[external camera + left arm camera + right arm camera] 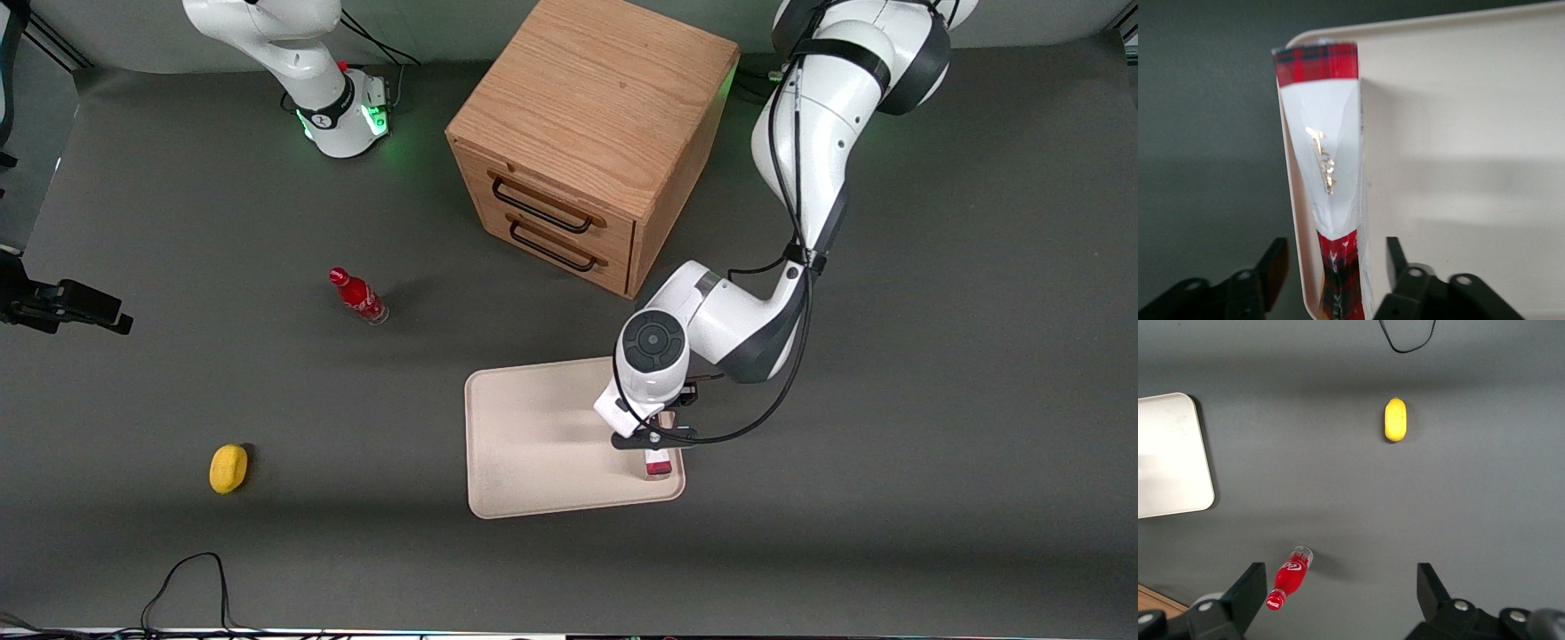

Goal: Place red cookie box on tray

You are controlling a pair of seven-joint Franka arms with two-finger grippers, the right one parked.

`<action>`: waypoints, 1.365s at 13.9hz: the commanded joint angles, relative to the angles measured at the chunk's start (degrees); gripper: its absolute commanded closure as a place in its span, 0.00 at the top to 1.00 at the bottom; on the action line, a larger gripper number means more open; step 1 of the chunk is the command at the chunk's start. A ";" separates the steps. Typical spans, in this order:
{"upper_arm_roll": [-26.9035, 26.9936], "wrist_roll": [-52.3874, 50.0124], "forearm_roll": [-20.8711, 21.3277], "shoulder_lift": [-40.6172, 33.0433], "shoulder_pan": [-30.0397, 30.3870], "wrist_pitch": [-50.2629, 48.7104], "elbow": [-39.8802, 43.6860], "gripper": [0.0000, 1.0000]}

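So the red cookie box (pixel 1328 167) is standing on its thin edge right at the rim of the tray (pixel 533 444), at the side toward the working arm's end of the table (pixel 933 462). In the wrist view it looks to be leaning along the inside of the tray's raised lip, which I'd guess is what's keeping it upright.

The pincer (pixel 1331 277) sits directly above the box with a finger on each side of it, and there's a visible gap on both sides, so it's spread open and not squeezing the cardboard. My read: the box is basically delivered, just balanced edge-on instead of lying flat, so it could tip either way.

Farther from the tray, the wooden drawer cabinet (pixel 587 142), a small red bottle (pixel 357 296) and a yellow thing (pixel 228 468) sit untouched.
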 commanded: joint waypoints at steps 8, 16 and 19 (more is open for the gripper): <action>0.02 3.50 -3.55 -27.12 3.02 -25.46 -5.76 1.00; 0.28 27.39 -7.77 -41.30 23.49 -23.80 -21.78 1.00; 0.46 33.73 -7.85 -42.35 28.43 -23.63 -23.44 1.00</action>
